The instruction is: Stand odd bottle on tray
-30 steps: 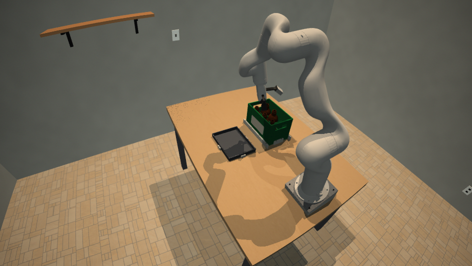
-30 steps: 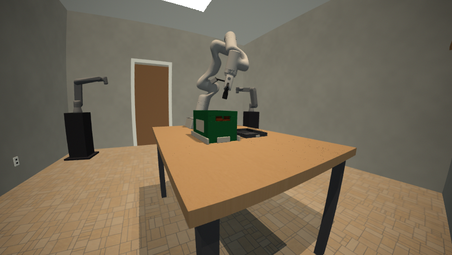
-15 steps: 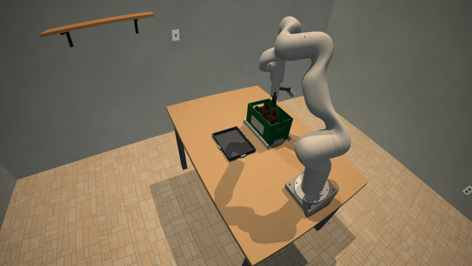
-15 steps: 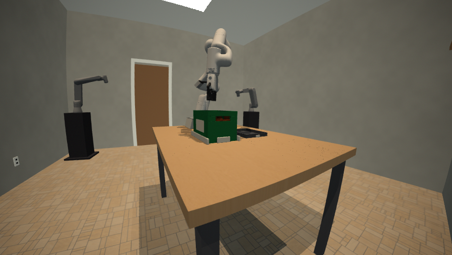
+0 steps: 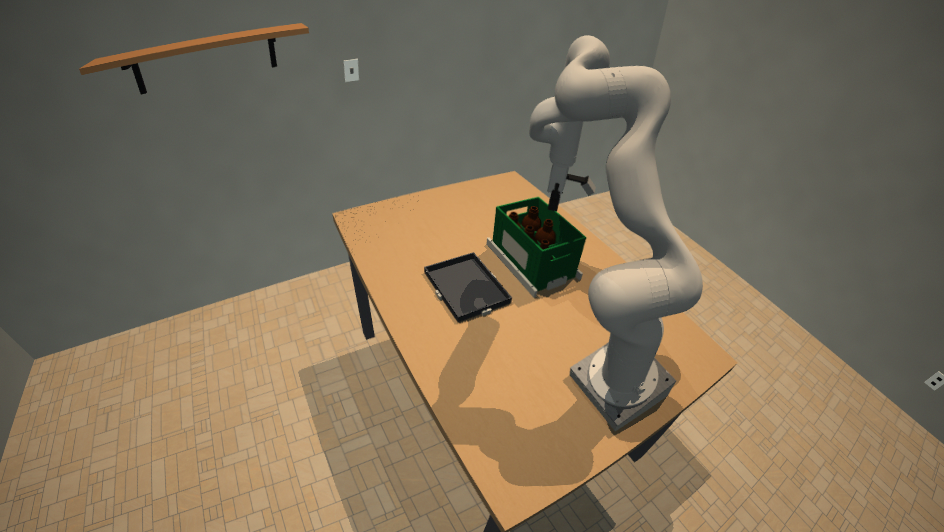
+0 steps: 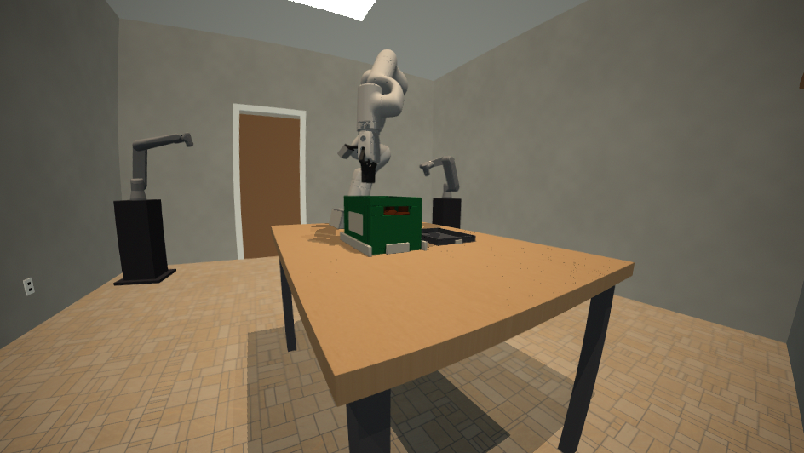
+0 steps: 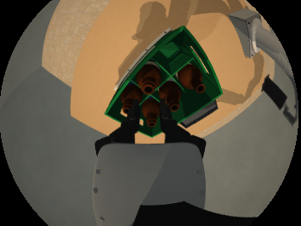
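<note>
The crate [image 5: 553,259] is dark green with a pale grey panel on its side. The bottles [image 7: 170,92] are brown. The tray [image 5: 437,272] is black with a dark grey floor. The table [image 6: 427,303] is tan on black legs, the arm [image 5: 644,198] off-white, the floor [image 5: 165,422] a beige block pattern.

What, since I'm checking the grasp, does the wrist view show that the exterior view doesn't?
Wrist only: five bottles standing in the crate's cells, with the fingers flanking the nearest one; contact is unclear.
Exterior only: a door, two other arms, and the gripper apparently above the crate's rim.
Both: crate, tray, table, gripper.
</note>
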